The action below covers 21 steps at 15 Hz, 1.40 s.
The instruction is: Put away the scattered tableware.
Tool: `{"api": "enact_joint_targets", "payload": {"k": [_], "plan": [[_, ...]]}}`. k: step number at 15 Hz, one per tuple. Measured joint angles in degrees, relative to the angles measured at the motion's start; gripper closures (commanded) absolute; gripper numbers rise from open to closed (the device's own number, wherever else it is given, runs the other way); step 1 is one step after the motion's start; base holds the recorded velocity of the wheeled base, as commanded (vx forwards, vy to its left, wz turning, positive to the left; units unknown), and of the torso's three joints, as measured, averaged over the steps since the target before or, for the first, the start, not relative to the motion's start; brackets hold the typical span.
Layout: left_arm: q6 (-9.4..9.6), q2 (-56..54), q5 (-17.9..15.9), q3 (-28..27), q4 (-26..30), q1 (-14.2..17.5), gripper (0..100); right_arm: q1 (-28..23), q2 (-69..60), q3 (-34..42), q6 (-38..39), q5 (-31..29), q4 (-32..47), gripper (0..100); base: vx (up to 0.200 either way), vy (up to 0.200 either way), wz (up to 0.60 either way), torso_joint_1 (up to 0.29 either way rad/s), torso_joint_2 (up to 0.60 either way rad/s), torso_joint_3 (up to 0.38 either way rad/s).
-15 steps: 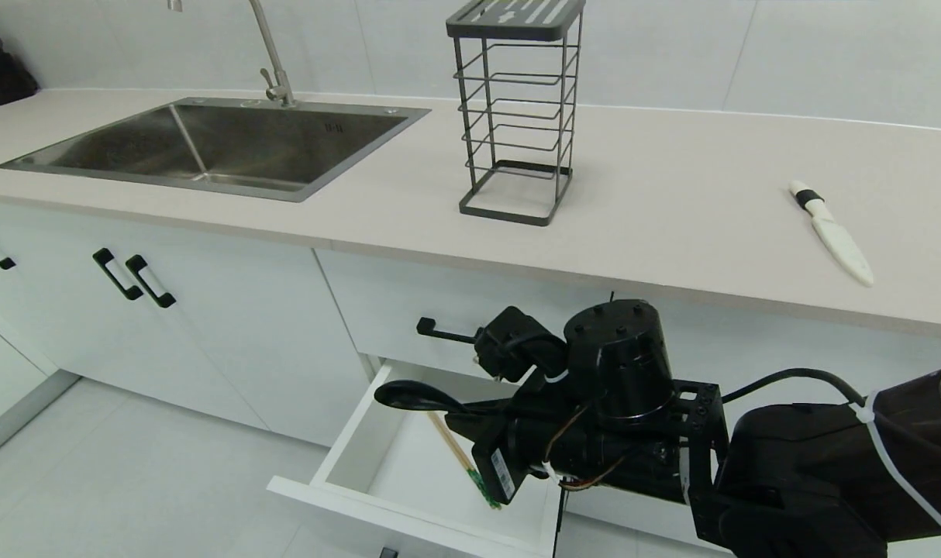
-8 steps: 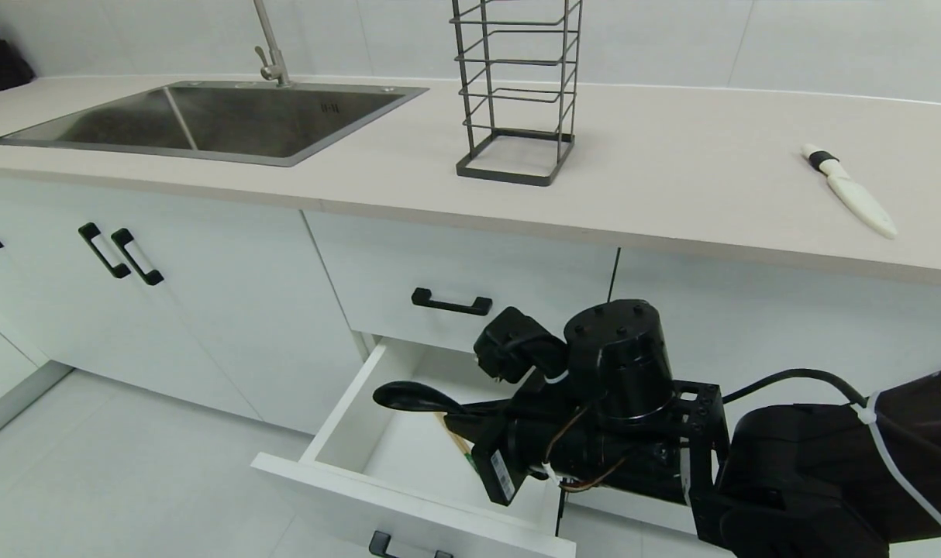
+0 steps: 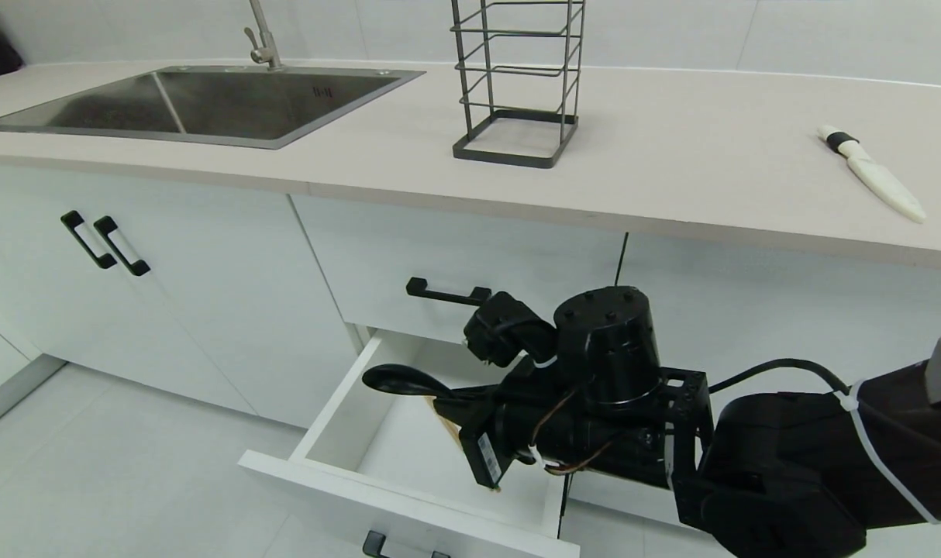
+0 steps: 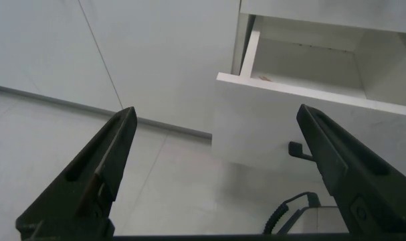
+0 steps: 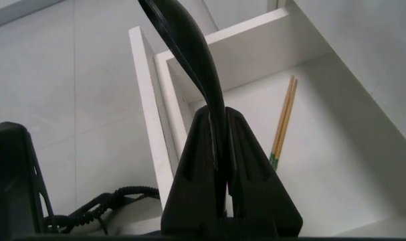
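Black spoon: clamped by its handle between the closed fingers of the right gripper, with the bowl projecting forward. The spoon is held level above the open drawer, over the inner left portion of the compartment. This position is consistent with a release into the drawer. The grip on the handle leaves the bowl clear of the jaws, so the spoon should drop free once the fingers part.

A pair of chopsticks lies flat on the drawer floor, at a slant to the side walls and to one side of the spoon. This indicates that the drawer serves as the storage location.

Left gripper: fingers wide apart, holding nothing. It is positioned low, in front of the drawer front, pointing nearly level and clear of the right arm's working path.

A white knife with a dark band on its handle lies on the counter, well apart from the wire rack and the sink. It is judged to be the remaining item to store.

Markings: a small white sticker is fitted to the right gripper body. Its print is too small to read. No other legible writing is present.
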<state>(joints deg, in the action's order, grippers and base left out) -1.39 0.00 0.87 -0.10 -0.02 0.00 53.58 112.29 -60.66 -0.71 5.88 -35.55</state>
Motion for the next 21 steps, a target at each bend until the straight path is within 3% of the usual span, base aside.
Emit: {"api": "enact_joint_targets", "payload": {"k": [9, 14, 18, 21], "plan": [[0.0, 0.0, 0.0, 0.0, 0.0, 0.0, 0, -0.1, 3.9, -7.3, 0.1, 0.4, 5.8, 100, 0.0, 0.0, 0.0, 0.0, 0.0, 0.0], [0.0, 0.0, 0.0, 0.0, 0.0, 0.0, 0, -0.9, 1.4, -4.4, 0.0, -0.4, 10.5, 100, 0.0, 0.0, 0.0, 0.0, 0.0, 0.0], [0.0, 0.0, 0.0, 0.0, 0.0, 0.0, 0, -1.5, 1.0, -3.1, -1.1, -6.1, 13.3, 100, 0.0, 0.0, 0.0, 0.0, 0.0, 0.0], [0.0, 0.0, 0.0, 0.0, 0.0, 0.0, 0, -1.2, 2.5, -5.8, -2.0, -7.0, 13.7, 100, 0.0, 0.0, 0.0, 0.0, 0.0, 0.0]]}}
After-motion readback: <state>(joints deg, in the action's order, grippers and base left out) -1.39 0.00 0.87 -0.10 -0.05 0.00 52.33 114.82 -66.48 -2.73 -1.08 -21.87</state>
